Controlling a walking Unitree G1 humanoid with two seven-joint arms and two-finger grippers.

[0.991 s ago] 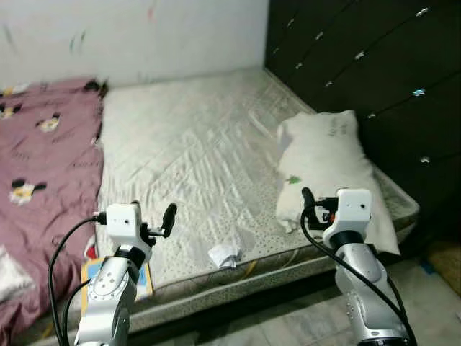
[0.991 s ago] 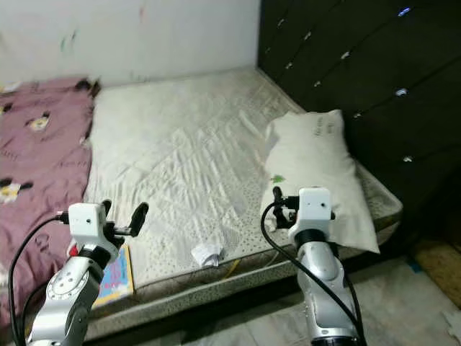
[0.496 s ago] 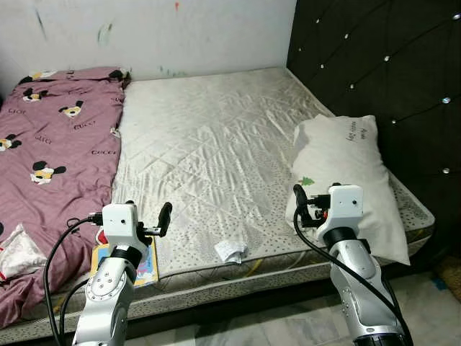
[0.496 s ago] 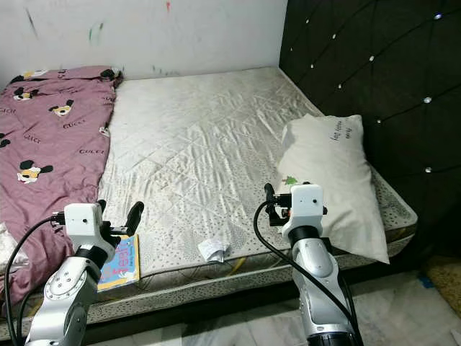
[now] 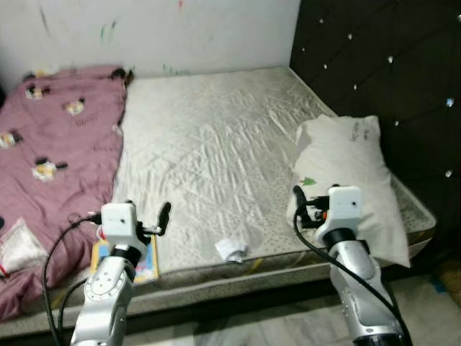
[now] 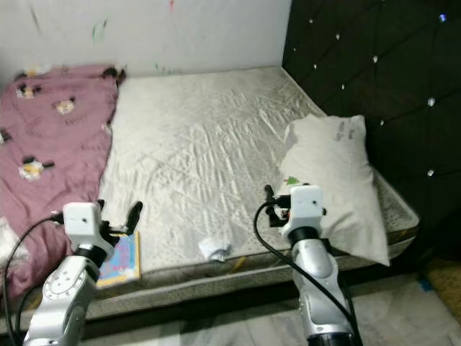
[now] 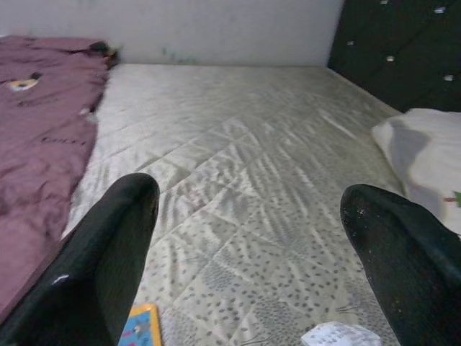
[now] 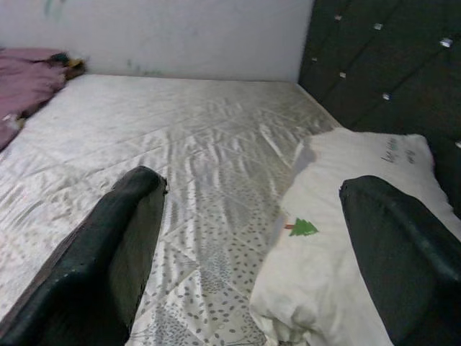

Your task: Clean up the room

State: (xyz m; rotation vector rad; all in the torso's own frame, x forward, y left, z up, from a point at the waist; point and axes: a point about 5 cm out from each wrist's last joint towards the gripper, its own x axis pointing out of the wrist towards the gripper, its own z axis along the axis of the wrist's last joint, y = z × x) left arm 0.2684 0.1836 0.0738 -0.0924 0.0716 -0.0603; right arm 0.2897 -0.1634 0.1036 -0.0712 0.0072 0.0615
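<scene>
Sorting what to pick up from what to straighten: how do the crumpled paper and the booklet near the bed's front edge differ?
The crumpled paper is white and balled up; the booklet is colourful and lies flat. The paper sits toward the middle of the mattress's front edge, nearer the pillow; the booklet lies beside the purple blanket, by the left hand. Both rest loose near the front edge, untouched.

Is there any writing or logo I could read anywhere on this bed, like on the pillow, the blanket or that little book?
Pillow: dark writing near its top corner, too small to read; a small green tree sign lower down.
Purple blanket: cartoon mouse heads with dark lettering between them, too blurred to read.
Colourful book at the mattress edge: cover print too small to read.
Crumpled paper: no legible text.
</scene>
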